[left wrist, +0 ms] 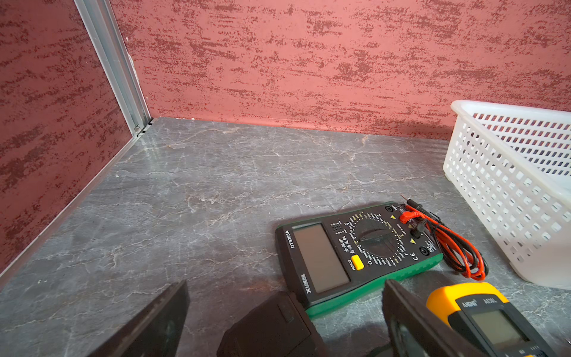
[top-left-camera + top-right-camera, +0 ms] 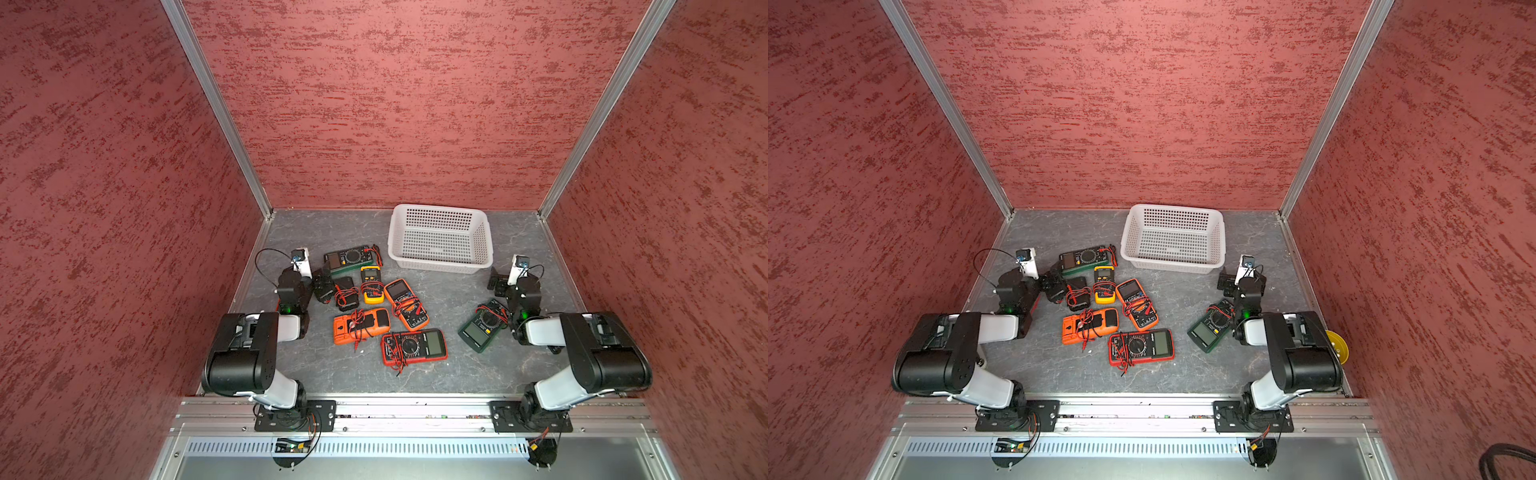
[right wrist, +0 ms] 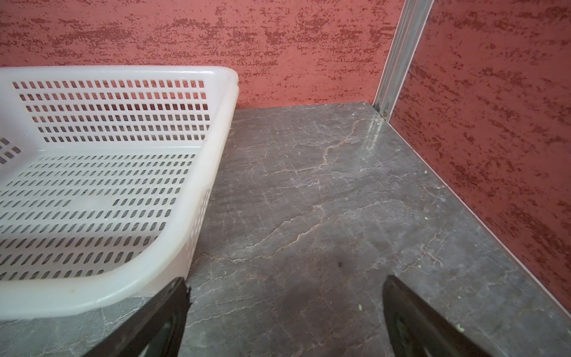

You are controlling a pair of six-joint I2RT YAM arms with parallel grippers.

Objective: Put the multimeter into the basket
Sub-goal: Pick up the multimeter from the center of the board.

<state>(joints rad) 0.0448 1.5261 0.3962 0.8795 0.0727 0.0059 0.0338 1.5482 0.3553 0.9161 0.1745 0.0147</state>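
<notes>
The multimeters (image 2: 406, 305) lie flat on the marbled grey table (image 2: 449, 374), none in the basket yet. They are hard slabs in green, yellow, orange and red jackets, with red-and-black leads bundled on top. One end of the black-cased multimeter (image 2: 345, 291) sits between the left gripper's (image 2: 323, 286) spread jaws, untouched, and is probably the first pick. The white perforated basket (image 2: 436, 266) stands empty at one o'clock from the cluster. The right gripper (image 2: 497, 281), also spread and empty, hovers at its five o'clock.

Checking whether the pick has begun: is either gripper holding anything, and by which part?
Nothing is held: left gripper and right gripper both open, empty.
</notes>
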